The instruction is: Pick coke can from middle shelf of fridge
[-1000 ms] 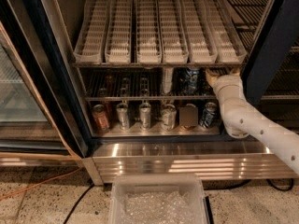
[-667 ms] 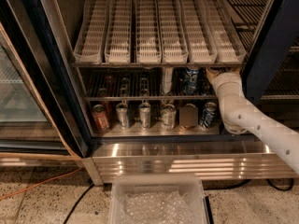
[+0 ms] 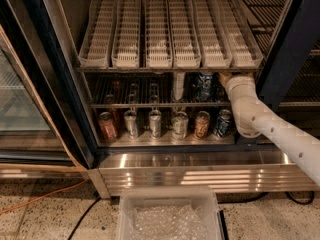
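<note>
The fridge (image 3: 60, 84) stands open. Its middle shelf (image 3: 150, 105) is a dark wire rack with a thin front rail. A dim reddish can, likely the coke can (image 3: 116, 87), stands far back at the shelf's left. Two dark cans (image 3: 134, 90), a pale tall can (image 3: 178, 85) and a blue can (image 3: 203, 86) also stand on it. My white arm (image 3: 260, 121) reaches in from the right. My gripper (image 3: 223, 77) is at the shelf's right end, just right of the blue can, far from the reddish can. It is mostly hidden behind the wrist.
White slotted plastic trays (image 3: 160, 34) fill the rack above. Several cans stand on the steel floor below, among them a copper-brown can (image 3: 106, 126) and an orange-tan can (image 3: 202, 124). A clear plastic bin (image 3: 170, 216) sits on the ground in front. An orange cable (image 3: 45, 196) lies at left.
</note>
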### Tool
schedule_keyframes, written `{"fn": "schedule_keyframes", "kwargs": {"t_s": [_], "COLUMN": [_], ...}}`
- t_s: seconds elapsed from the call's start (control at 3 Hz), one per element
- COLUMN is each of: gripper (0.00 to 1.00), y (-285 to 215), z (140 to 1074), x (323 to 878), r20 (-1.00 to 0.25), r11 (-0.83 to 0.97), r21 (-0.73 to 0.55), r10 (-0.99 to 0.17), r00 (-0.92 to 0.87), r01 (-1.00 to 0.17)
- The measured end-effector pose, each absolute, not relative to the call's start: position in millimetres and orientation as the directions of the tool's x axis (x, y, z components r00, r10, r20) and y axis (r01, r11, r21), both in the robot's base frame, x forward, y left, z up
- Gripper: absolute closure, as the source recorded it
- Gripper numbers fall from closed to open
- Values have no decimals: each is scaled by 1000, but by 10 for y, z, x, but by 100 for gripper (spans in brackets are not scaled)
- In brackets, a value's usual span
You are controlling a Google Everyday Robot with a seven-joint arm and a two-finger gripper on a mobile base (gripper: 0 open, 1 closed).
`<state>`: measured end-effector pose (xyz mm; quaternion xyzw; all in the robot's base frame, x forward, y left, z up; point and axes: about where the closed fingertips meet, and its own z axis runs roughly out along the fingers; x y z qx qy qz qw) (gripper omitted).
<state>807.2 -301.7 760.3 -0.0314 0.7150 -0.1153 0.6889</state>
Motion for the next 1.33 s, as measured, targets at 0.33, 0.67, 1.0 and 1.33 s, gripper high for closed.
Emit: {"fn": "schedule_keyframes", "kwargs": {"t_s": [0.33, 0.67, 1.0, 1.33], "gripper": [34, 34, 36, 38], "y": [-3106, -3094, -2908, -2865], "z": [7575, 7578, 7593, 7545], "x": [8201, 8263, 8404, 8526], "r20": [-980, -981, -984, -985], "r11": [970, 972, 982, 983], "r21": [-200, -193, -176, -172], "r10": [-196, -190, -173, -170], "r00": [-45, -42, -41, -38], "r01": [139, 130, 65, 58]}}
